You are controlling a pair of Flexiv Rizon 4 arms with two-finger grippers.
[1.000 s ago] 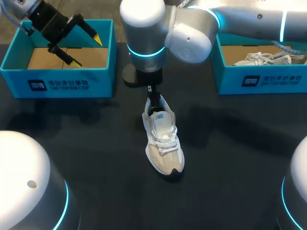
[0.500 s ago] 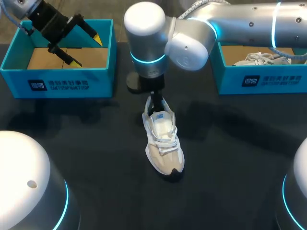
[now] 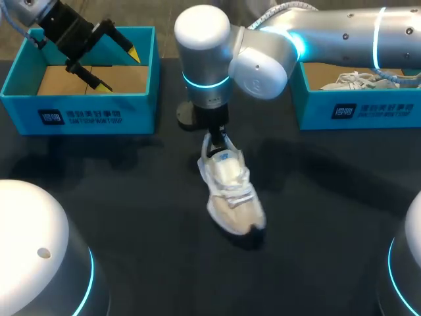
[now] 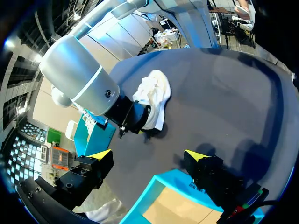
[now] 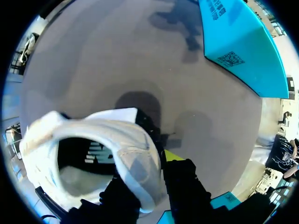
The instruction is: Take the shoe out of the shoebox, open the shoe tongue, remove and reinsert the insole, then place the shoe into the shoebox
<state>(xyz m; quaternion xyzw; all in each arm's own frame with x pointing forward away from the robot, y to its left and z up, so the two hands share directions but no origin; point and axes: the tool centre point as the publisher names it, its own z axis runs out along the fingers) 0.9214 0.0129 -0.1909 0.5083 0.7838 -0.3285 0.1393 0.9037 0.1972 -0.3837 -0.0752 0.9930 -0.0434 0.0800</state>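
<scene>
Sneaker: a white sneaker (image 3: 231,194) with a pale suede toe sits mid-table on the dark table (image 3: 131,197), nearer the camera than both boxes, its heel under the right gripper and its toe angled toward my right
Right gripper: the right gripper (image 3: 216,141) comes down from above onto the heel; its fingers are closed narrowly on the heel collar
Right wrist view only: one finger of the right gripper (image 5: 156,172) is inside the sneaker (image 5: 107,144) and the other is behind the heel, with the collar pinched between them; the dark printed insole shows inside
Left gripper: the left gripper (image 3: 120,70) hangs over the left shoebox (image 3: 79,112), fingers wide apart, holding nothing
Left wrist view only: past the left gripper (image 4: 148,156) and the shoebox rim (image 4: 161,186), the sneaker (image 4: 153,95) is seen side-on, gripped at the heel
Head view only: the right shoebox (image 3: 355,108) holds a second white sneaker (image 3: 358,80)
Teal box wall ahead in the right wrist view: cannot tell which shoebox
</scene>
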